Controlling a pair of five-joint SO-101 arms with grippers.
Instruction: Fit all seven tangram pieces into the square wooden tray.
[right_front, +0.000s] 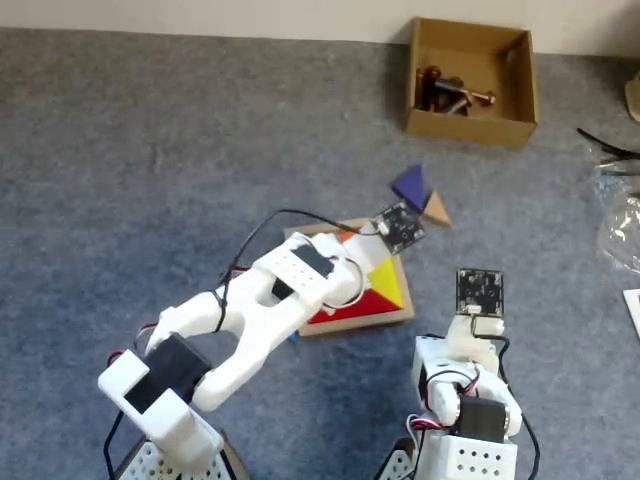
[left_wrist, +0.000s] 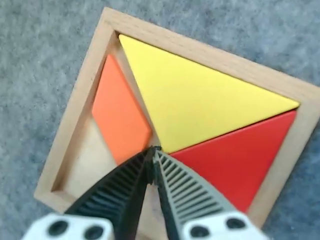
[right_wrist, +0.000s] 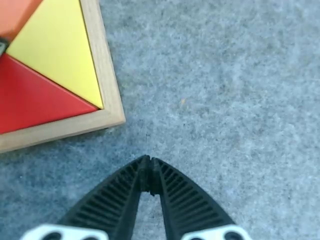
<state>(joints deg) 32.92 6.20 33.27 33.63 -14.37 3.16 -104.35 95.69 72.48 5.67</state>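
Observation:
The square wooden tray lies on the grey carpet and holds a large yellow triangle, a large red triangle and an orange parallelogram. One corner of the tray floor shows bare wood. My left gripper is shut and empty, its tips over the spot where the three pieces meet. In the high view the left arm covers much of the tray. A blue triangle and a tan triangle lie on the carpet beyond it. My right gripper is shut over bare carpet beside a tray corner.
A cardboard box with brown objects stands at the far right. Cables and a clear plastic bag lie at the right edge. A bit of blue peeks out under the left arm by the tray's near edge. Open carpet spreads to the left.

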